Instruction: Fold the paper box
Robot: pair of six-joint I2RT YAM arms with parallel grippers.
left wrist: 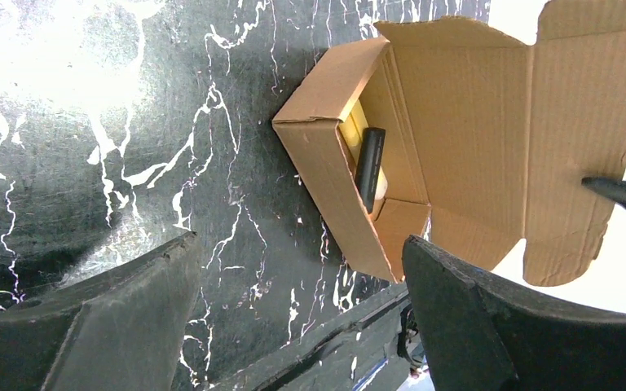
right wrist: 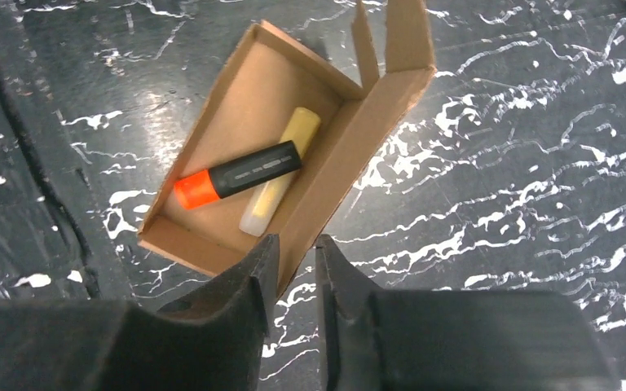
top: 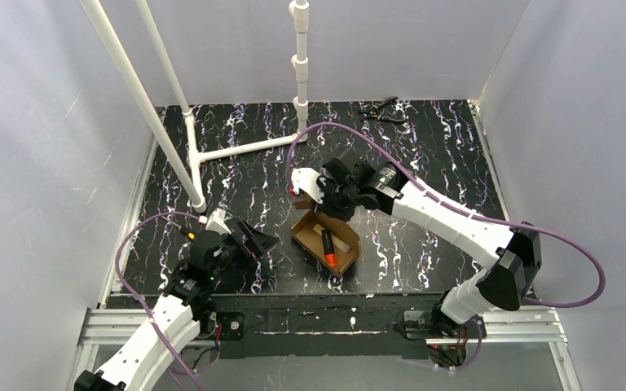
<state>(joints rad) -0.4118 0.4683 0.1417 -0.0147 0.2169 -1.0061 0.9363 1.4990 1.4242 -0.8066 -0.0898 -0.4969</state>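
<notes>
While the left hand [left wrist: 297, 244] gapes wide and empty, the right hand [right wrist: 296, 248] is closing on the paper box [right wrist: 244, 90].

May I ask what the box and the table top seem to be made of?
The paper box looks like brown corrugated cardboard, matte: faint ribbing runs across its open lid. The table top is black with white marble-like veins and some glare, probably a printed laminate or sheet.
</notes>
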